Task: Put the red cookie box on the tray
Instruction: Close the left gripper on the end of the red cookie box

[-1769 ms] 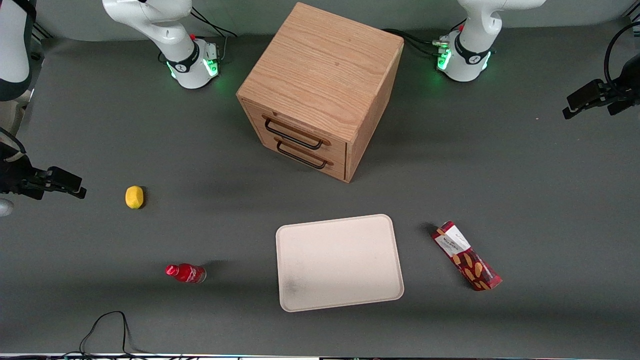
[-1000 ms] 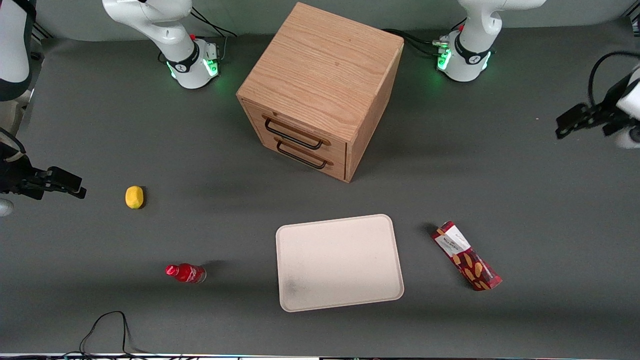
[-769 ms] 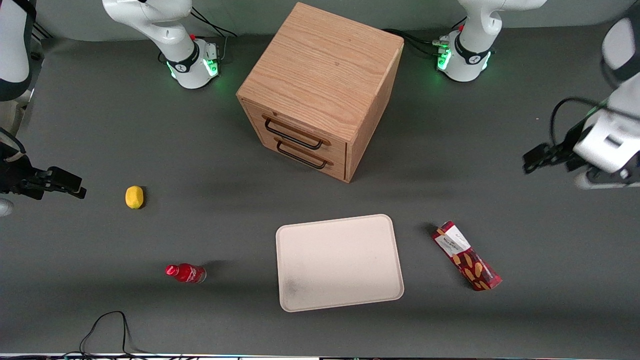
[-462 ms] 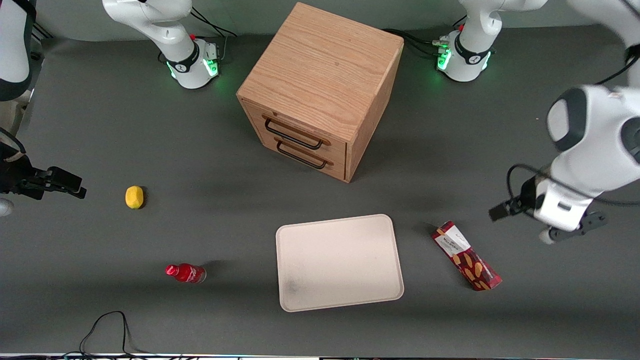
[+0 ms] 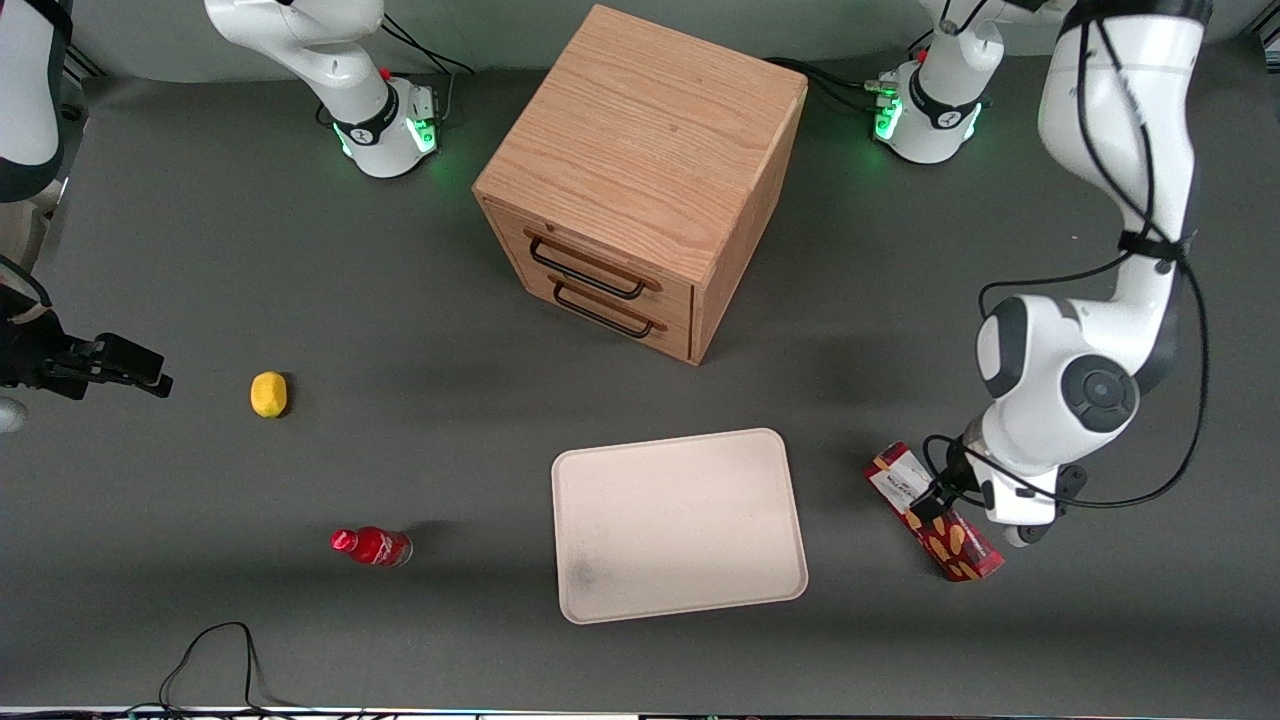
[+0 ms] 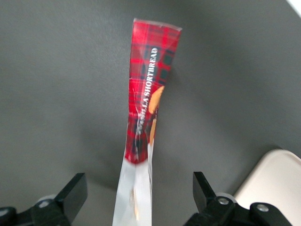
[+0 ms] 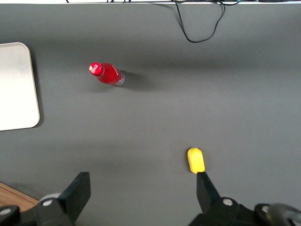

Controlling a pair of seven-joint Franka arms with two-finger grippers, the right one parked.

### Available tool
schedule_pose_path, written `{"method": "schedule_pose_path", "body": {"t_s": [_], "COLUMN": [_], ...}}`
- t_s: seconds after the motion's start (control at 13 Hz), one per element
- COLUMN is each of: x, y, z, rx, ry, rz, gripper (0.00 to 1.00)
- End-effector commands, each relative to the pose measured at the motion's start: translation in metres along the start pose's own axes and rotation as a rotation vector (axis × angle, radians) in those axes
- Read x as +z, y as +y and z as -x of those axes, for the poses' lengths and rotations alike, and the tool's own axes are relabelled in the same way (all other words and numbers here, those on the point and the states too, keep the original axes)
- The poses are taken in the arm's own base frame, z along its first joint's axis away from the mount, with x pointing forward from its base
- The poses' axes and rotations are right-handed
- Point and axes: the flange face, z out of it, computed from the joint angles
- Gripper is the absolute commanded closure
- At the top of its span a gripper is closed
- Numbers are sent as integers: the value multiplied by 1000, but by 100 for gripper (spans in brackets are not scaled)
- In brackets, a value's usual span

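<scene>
The red cookie box (image 5: pixel 957 547) stands on its long narrow side on the grey table beside the tray (image 5: pixel 680 525), toward the working arm's end. It is a long dark-red carton (image 6: pixel 148 94) with a white label at one end. My left gripper (image 5: pixel 936 500) hangs open just over the label end. In the left wrist view the gripper (image 6: pixel 138 184) has one black finger on each side of the box, both apart from it. The cream tray's corner (image 6: pixel 277 181) shows beside one finger. Nothing lies on the tray.
A wooden drawer cabinet (image 5: pixel 640 180) stands farther from the front camera than the tray. A small red bottle (image 5: pixel 372 546) and a yellow fruit (image 5: pixel 268 393) lie toward the parked arm's end. A black cable (image 5: pixel 215 650) loops near the front edge.
My left arm has swung in from the table's edge, nearer the front camera, and come down over the cookie box's label end. The box and tray have not moved.
</scene>
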Motion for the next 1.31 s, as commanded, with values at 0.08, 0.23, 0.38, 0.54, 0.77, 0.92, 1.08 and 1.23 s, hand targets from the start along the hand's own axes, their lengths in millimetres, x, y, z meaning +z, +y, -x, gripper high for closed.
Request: {"method": "schedule_pose_path", "body": {"t_s": [0.08, 0.23, 0.38, 0.54, 0.77, 0.92, 1.08, 1.23], "x": [36, 33, 34, 33, 14, -32, -101, -169], "y": [-2, -7, -4, -3, 3, 14, 24, 43], "z": [-8, -17, -14, -13, -19, -24, -31, -22], "rx": [-19, 17, 17, 21, 34, 118, 202, 319], "ry": [8, 18, 15, 16, 30, 9, -18, -16], "rz": [-15, -15, -13, -11, -9, -25, -40, -18], "gripper": [24, 99, 100, 100, 100, 100, 100, 100]}}
